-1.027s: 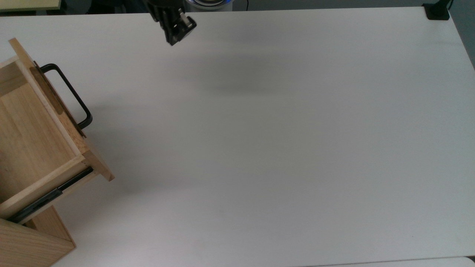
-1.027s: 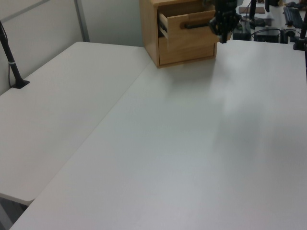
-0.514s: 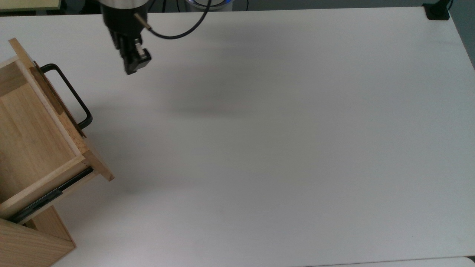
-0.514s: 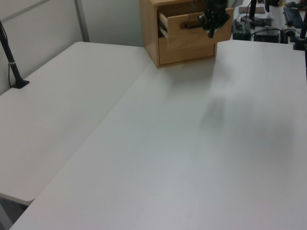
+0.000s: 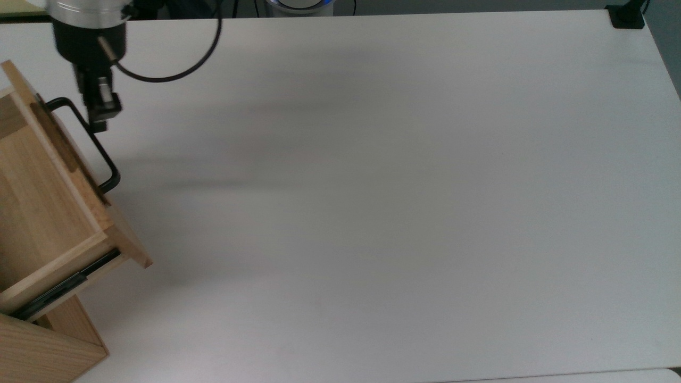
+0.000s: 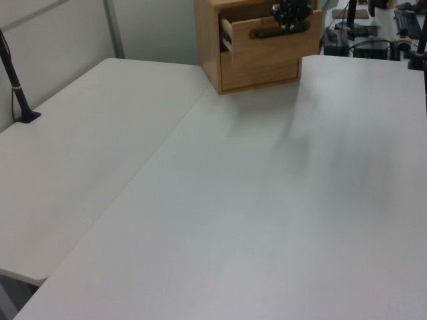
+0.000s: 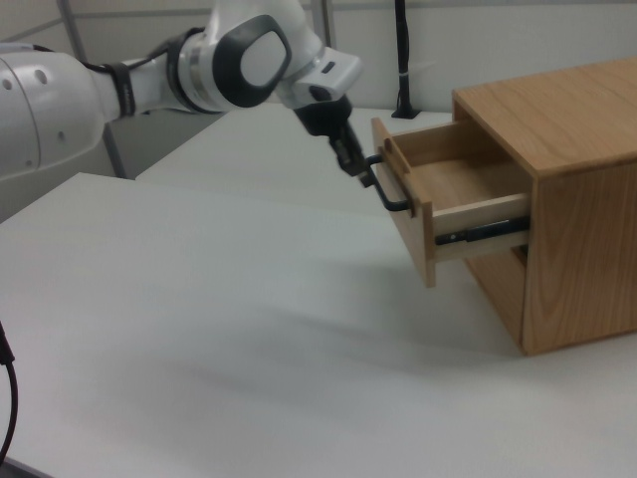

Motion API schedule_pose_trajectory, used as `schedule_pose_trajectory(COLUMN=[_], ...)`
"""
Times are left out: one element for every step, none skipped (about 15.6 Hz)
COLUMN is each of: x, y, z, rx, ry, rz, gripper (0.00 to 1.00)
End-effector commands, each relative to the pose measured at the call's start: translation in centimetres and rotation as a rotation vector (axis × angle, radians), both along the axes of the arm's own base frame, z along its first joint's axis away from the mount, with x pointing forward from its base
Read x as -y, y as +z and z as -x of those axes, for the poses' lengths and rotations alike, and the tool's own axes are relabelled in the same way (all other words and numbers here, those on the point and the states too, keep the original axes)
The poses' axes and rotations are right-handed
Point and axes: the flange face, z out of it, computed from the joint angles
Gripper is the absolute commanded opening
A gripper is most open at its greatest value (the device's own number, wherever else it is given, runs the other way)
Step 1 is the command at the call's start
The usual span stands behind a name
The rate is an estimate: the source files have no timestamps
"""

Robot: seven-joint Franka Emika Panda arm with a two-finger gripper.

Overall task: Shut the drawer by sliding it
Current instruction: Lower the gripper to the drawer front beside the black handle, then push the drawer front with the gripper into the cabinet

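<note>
- Right view has it plainly: my claw (image 7: 354, 164) is up against the black bar handle (image 7: 390, 194) of the drawer (image 7: 453, 204), at the handle's far end, touching it or just beside it.
- My claw is shut; it is a dark shape against a dark bar.
- The drawer sits well out of the wooden cabinet (image 7: 562, 189), front panel hanging over the white table (image 7: 199, 329), black side rail (image 7: 478, 235) exposed. Inside looks empty.
- In the top view the drawer (image 5: 48, 213) is at the top view's left edge, handle (image 5: 85, 141) facing the open table, my claw (image 5: 98, 114) at the handle's upper end.
- Handling, as I judge it: a light pine box on a metal runner, stiff, nothing fragile. It should glide with little force.
- No need to grip. A flat push on the front panel or the bar does it, and nearer the middle is better; pushing at one end may skew the drawer on its rail.
- The cabinet itself looks light and may creep on the smooth tabletop if I shove hard.
- Room: the table (image 5: 372, 186) is wide and bare, so my arm has free travel. Left view puts the cabinet (image 6: 250, 47) at the table's far end, with desk clutter behind it.
</note>
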Motion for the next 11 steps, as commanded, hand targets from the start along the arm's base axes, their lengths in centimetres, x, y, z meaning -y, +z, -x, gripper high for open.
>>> schedule_pose_trajectory(x=[2.4,3.1,4.0,4.6,5.1,5.4,5.6,6.1,6.9,7.4,8.0], y=[-1.3,-1.6,-1.6,-1.9,-2.3,-2.7,-2.9,-2.9,-2.8,-2.9,-2.9], z=[-1.4,-1.5,-1.8,-2.1,-2.5,-2.8,-3.0,-2.9,-2.9,-2.9,-2.8], rx=[0.038,0.049,0.067,0.072,0.072,0.070,0.069,0.076,0.095,0.109,0.123], ry=[-0.017,-0.022,-0.029,-0.035,-0.040,-0.043,-0.046,-0.051,-0.056,-0.058,-0.061], rz=[0.084,0.095,0.107,0.117,0.123,0.128,0.131,0.136,0.142,0.145,0.152], gripper=[0.02,0.02,0.02,0.02,0.02,0.02,0.02,0.02,0.02,0.02,0.02])
